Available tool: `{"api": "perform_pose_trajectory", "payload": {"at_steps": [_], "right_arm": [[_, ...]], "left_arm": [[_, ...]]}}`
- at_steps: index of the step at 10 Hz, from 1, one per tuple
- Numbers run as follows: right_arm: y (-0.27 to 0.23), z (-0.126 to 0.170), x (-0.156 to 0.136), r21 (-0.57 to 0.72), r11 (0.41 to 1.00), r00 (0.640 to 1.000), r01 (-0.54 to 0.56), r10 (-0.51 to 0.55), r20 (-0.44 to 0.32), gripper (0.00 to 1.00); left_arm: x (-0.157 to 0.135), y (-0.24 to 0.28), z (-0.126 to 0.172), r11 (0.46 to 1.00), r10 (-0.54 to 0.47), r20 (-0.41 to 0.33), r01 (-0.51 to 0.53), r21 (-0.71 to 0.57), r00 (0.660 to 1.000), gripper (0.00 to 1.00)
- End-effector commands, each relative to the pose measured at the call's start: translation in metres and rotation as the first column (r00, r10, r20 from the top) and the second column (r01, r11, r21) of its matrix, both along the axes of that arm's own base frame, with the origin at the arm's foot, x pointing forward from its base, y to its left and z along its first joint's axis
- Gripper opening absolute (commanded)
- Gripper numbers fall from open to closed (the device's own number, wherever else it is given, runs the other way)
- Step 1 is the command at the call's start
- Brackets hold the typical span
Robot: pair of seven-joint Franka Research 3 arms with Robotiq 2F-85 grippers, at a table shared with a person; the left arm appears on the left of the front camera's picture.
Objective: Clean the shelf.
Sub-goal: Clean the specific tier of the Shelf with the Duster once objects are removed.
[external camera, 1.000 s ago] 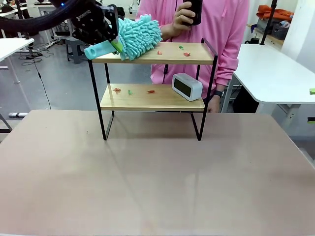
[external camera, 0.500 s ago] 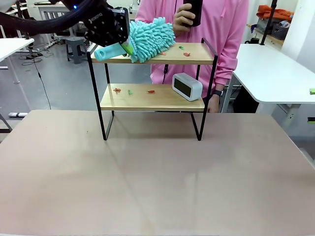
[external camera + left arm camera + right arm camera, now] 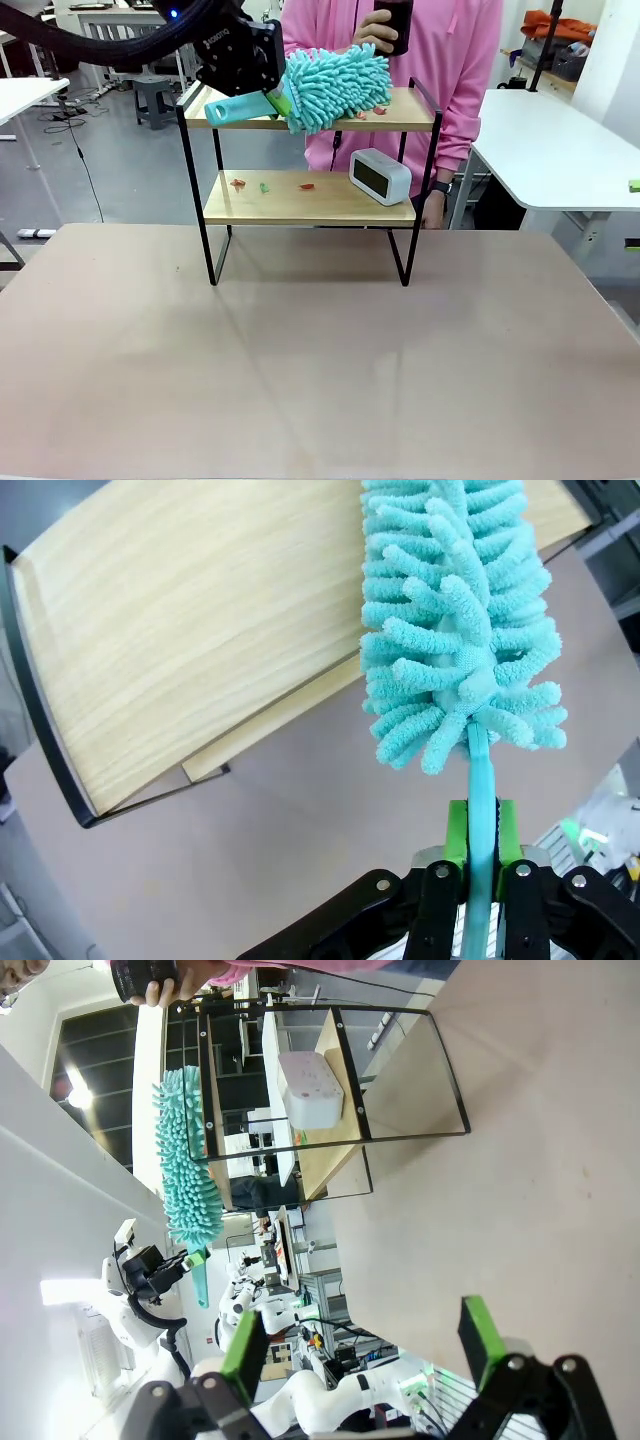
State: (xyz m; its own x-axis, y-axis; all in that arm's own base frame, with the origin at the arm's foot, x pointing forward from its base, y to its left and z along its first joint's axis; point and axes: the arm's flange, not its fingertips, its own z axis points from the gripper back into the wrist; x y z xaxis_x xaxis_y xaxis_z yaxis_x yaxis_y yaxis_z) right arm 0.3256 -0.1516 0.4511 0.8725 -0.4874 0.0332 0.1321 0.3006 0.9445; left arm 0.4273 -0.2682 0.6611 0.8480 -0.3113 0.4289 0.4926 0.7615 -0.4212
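The left gripper (image 3: 272, 98) pinches the handle of a teal chenille duster (image 3: 335, 82), whose head lies on the top board of the shelf (image 3: 300, 208). The shelf stands on the table (image 3: 320, 370) before the person, with a white alarm clock (image 3: 380, 175) on its lower board. The right gripper (image 3: 362, 1342), well apart from the shelf, is spread wide.

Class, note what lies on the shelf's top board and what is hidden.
A teal duster covers the middle of the top board; small red scraps show at its lower right edge. Whatever lies beneath the duster is hidden.
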Motion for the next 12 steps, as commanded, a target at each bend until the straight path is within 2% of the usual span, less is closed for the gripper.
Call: {"api": "perform_pose_trajectory", "payload": {"at_steps": [1, 2, 4, 5, 6, 7, 8, 9, 10, 12], "right_arm": [[0.001, 0.001, 0.001, 0.005, 1.000, 1.000, 0.000, 0.000, 0.026, 1.00], [0.001, 0.001, 0.001, 0.005, 1.000, 1.000, 0.000, 0.000, 0.026, 1.00], [0.001, 0.001, 0.001, 0.005, 1.000, 1.000, 0.000, 0.000, 0.026, 1.00], [0.001, 0.001, 0.001, 0.005, 1.000, 1.000, 0.000, 0.000, 0.026, 1.00], [0.001, 0.001, 0.001, 0.005, 1.000, 1.000, 0.000, 0.000, 0.026, 1.00], [0.001, 0.001, 0.001, 0.005, 1.000, 1.000, 0.000, 0.000, 0.026, 1.00], [0.001, 0.001, 0.001, 0.005, 1.000, 1.000, 0.000, 0.000, 0.026, 1.00], [0.001, 0.001, 0.001, 0.005, 1.000, 1.000, 0.000, 0.000, 0.026, 1.00], [0.001, 0.001, 0.001, 0.005, 1.000, 1.000, 0.000, 0.000, 0.026, 1.00], [0.001, 0.001, 0.001, 0.005, 1.000, 1.000, 0.000, 0.000, 0.026, 1.00]], "left_arm": [[0.002, 0.006, 0.004, 0.996, -0.088, -0.024, 0.088, -0.002, 0.996, 0.13], [0.001, 0.011, 0.003, 0.993, -0.117, -0.012, 0.117, 0.033, 0.993, 0.13], [-0.003, 0.029, 0.008, 0.971, -0.225, -0.039, 0.227, 0.079, 0.974, 0.13], [-0.009, 0.039, 0.012, 0.946, -0.314, -0.086, 0.319, 0.056, 0.946, 0.13], [-0.020, 0.049, 0.013, 0.892, -0.441, -0.138, 0.449, 0.040, 0.887, 0.13], [-0.034, 0.059, 0.014, 0.815, -0.565, -0.199, 0.579, 0.014, 0.801, 0.13], [-0.043, 0.067, 0.018, 0.784, -0.611, -0.210, 0.619, -0.031, 0.763, 0.13], [-0.046, 0.074, 0.022, 0.792, -0.607, -0.182, 0.608, -0.060, 0.773, 0.13], [-0.048, 0.080, 0.025, 0.787, -0.615, -0.183, 0.611, -0.088, 0.767, 0.13], [-0.050, 0.093, 0.025, 0.799, -0.601, -0.187, 0.588, -0.125, 0.777, 0.13]]}}
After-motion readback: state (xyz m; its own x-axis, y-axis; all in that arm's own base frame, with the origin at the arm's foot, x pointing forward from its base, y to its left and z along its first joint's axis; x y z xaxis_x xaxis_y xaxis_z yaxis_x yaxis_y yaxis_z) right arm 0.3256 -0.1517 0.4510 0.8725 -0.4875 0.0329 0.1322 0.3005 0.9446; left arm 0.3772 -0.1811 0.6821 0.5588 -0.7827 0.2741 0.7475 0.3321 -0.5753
